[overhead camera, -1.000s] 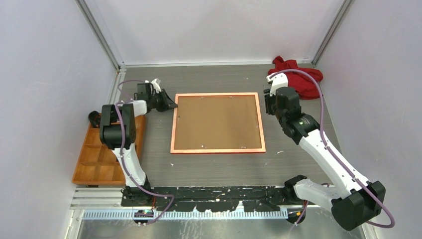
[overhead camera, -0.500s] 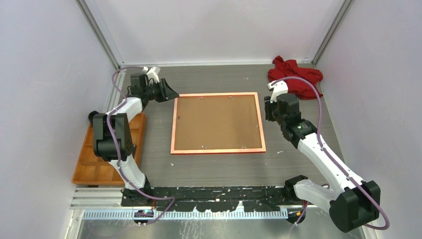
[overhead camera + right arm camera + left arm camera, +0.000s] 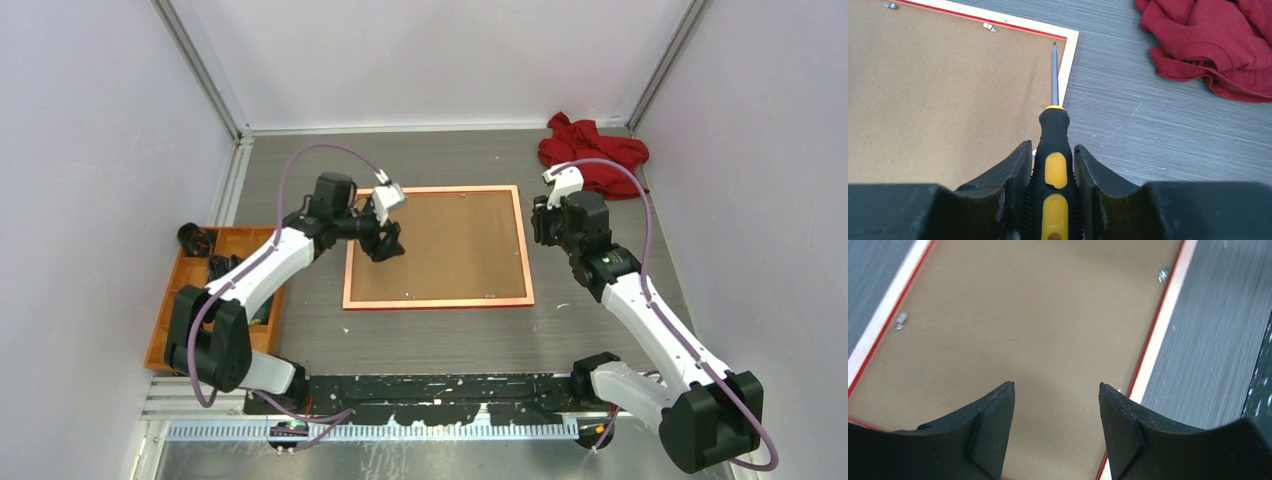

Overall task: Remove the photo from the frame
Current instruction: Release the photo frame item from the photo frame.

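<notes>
The frame [image 3: 437, 301] lies face down mid-table, its orange-pink back rim around a plain brown backing board [image 3: 450, 245]. The photo is hidden under that board. My left gripper [image 3: 385, 243] hovers over the board's left part; in the left wrist view it [image 3: 1055, 385] is open with nothing between its fingers, above the board [image 3: 1023, 315] near the rim [image 3: 1158, 340]. My right gripper [image 3: 1052, 147] is shut on a black-and-yellow screwdriver [image 3: 1054, 125], whose tip points at the frame's corner [image 3: 1068, 55], at the frame's right edge [image 3: 540, 215].
A red cloth [image 3: 595, 150] is bunched at the back right, close to the right arm. An orange compartment tray [image 3: 200, 320] stands at the left edge. Small metal clips [image 3: 1163, 274] sit along the frame's inner rim. Walls enclose the table on three sides.
The left arm swung from beyond the frame's back-left corner to above the board's left part, and its jaws opened. The right arm shifted only slightly, still holding the screwdriver.
</notes>
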Available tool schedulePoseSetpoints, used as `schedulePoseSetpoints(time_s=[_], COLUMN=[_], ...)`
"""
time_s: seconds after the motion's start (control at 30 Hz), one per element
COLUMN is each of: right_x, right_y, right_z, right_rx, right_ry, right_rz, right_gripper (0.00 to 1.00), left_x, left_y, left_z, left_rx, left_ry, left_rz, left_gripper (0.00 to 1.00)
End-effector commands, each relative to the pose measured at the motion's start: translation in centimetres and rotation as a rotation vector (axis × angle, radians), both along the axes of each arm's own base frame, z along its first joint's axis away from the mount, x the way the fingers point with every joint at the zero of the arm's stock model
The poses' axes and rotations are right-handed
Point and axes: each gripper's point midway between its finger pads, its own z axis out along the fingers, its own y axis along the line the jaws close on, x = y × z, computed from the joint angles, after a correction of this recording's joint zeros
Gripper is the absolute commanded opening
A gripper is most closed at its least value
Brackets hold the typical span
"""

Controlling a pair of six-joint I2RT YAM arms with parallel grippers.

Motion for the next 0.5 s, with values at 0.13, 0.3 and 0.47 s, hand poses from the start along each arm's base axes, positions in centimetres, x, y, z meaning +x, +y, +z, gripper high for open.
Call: schedulePoseSetpoints(time_s=[0.13, 0.3, 0.47], right_x=[0.8, 0.8, 0.9], right_y=[-0.3, -0.9, -1.3], right_z=[2.8, 2.7, 2.6], right_rx=[0.042, 0.053, 0.060], right_ry=[-0.095, -0.091, -0.084], right_rz=[0.005, -0.007, -0.017], right_gripper=[0.01, 0.01, 0.01], left_x=[-6.3, -9.5, -12.3], left_y=[-1.4, -3.0, -3.9], left_z=[-4.2, -6.2, -8.2], left_rx=[0.303, 0.373, 0.463], left_ry=[-0.146, -0.162, -0.155], left_rz=[-0.289, -0.411, -0.513], left_gripper=[0.66, 0.66, 0.65])
